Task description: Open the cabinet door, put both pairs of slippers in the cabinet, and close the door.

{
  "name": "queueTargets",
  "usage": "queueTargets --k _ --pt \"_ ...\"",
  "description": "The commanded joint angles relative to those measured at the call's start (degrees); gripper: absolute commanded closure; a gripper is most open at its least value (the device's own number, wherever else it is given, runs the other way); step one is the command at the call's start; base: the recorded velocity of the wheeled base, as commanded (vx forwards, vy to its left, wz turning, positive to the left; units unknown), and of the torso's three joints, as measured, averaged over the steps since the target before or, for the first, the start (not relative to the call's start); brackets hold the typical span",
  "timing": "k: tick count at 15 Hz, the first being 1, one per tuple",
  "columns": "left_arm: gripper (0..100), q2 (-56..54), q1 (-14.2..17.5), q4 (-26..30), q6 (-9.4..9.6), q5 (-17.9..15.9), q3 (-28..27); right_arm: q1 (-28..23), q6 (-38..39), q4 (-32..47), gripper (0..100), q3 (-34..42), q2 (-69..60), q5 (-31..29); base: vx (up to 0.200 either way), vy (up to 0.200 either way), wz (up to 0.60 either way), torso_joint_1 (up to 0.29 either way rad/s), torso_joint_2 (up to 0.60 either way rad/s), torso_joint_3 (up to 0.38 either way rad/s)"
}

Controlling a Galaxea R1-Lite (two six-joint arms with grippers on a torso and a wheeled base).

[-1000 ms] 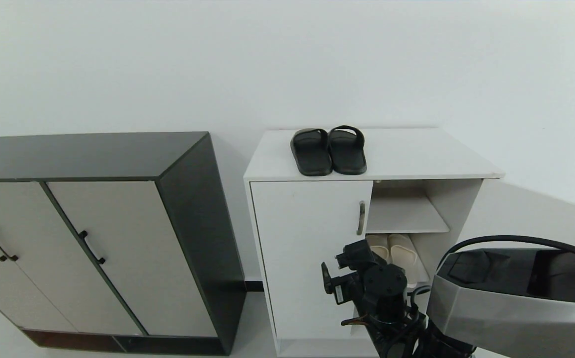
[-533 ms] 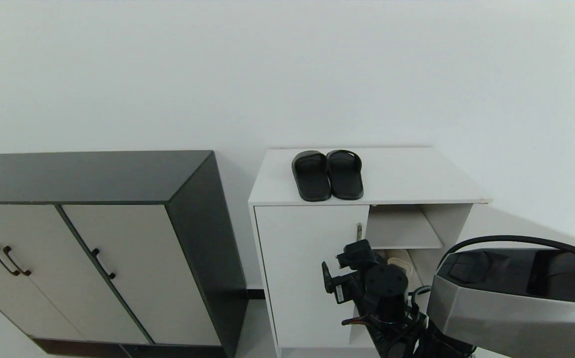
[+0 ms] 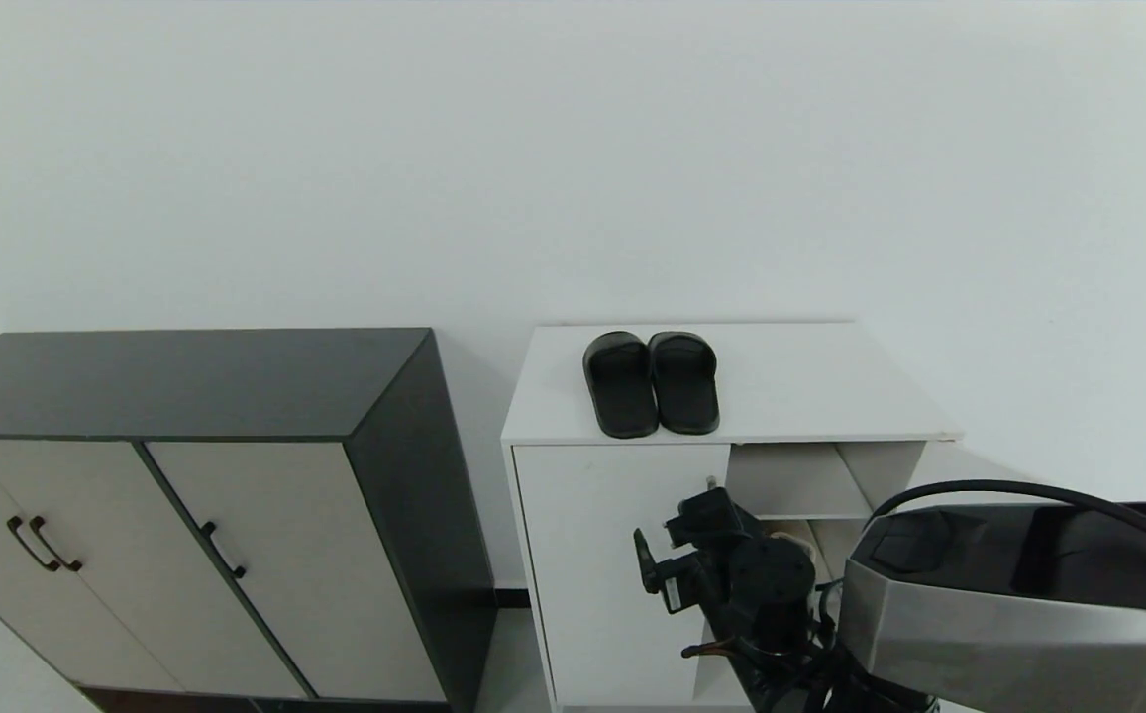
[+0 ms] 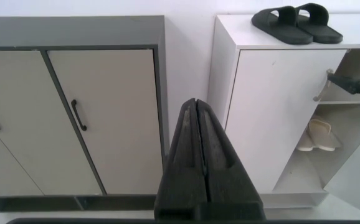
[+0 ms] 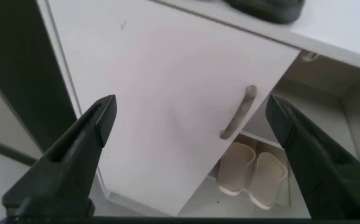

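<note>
**Right gripper spread before the cabinet door, one pair of slippers on top**

The black slippers sat side by side on top of the white cabinet, higher than the right gripper's fingers and well apart from them. The cream slippers lay as a pair on the lower shelf of the open compartment, beyond those fingers and past the door's edge. An upper shelf crossed the same compartment above them. The cabinet door beside the opening stood shut, and its handle ran upright near its edge.

The right gripper faced that door with its two fingers spread wide and nothing between them. The handle lay ahead of the gap, nearer one finger than the other, and no finger touched it.

The left gripper had its fingers pressed flat together, gripping nothing. Its tips pointed at the narrow strip of wall between the white cabinet and the dark cabinet, both well ahead of them. The dark cabinet's three pale doors were shut.
</note>
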Motion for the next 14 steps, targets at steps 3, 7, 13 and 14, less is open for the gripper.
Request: queueTargets --k 3,7,13,14 --pt "100 0.0 0.07 -0.02 0.13 0.06 0.0 -0.4 0.88 7.79 0 -2.5 -4.08 0.28 0.0 0.0 0.0 0.0 0.0 0.0" --pt "100 0.0 -0.02 -0.02 0.48 -0.03 0.0 4.96 12.75 43.56 0 -11.81 -20.08 -1.48 0.0 0.0 0.0 0.0 0.0 0.0" --pt "100 0.09 -0.02 -0.02 0.66 -0.03 0.0 5.32 19.78 64.21 0 -30.71 -21.14 -11.58 0.033 0.0 0.0 0.0 0.0 0.0" --pt "100 0.09 -0.02 -0.02 0.66 -0.03 0.0 4.88 19.87 64.13 0 -30.71 -20.43 -11.58 0.2 0.0 0.0 -0.002 0.0 0.002"
